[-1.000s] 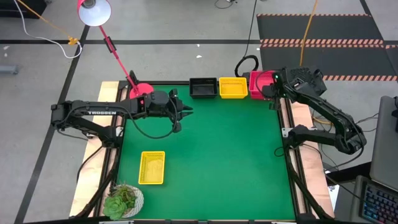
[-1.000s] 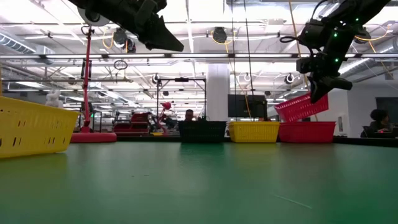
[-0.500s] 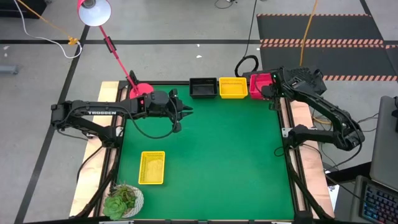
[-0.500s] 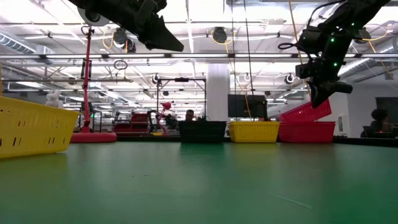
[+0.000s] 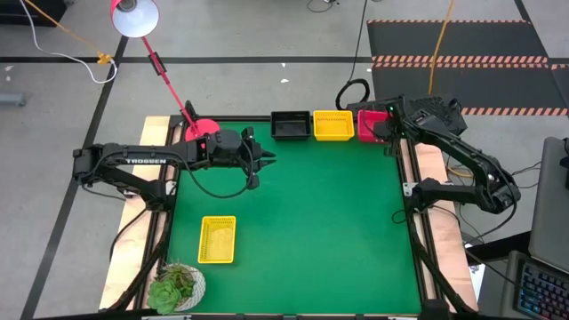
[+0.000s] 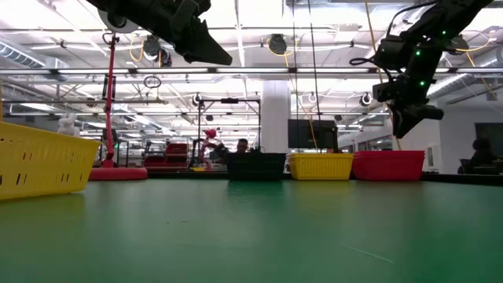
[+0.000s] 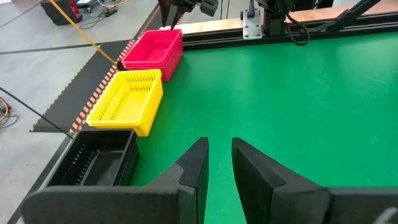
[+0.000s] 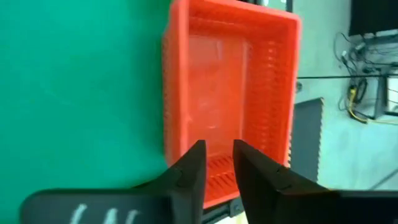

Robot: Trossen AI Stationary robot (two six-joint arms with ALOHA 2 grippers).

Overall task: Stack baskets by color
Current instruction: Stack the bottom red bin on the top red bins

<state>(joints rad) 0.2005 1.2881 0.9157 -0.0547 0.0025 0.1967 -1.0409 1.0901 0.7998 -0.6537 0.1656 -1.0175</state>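
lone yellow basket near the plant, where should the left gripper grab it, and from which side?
Probably from above, pinching one rim wall of the yellow basket. It sits upright and open-topped, with thin slotted walls and open mat on every side. The left gripper is nearest.

Baskets look like slotted plastic: the red stack [image 8: 230,93] is a bit glossy, the yellow one [image 7: 127,99] and black one [image 7: 96,158] too. The bench [image 5: 302,204] has a matt, smooth green top with a pale wood edge at 9 o'clock.
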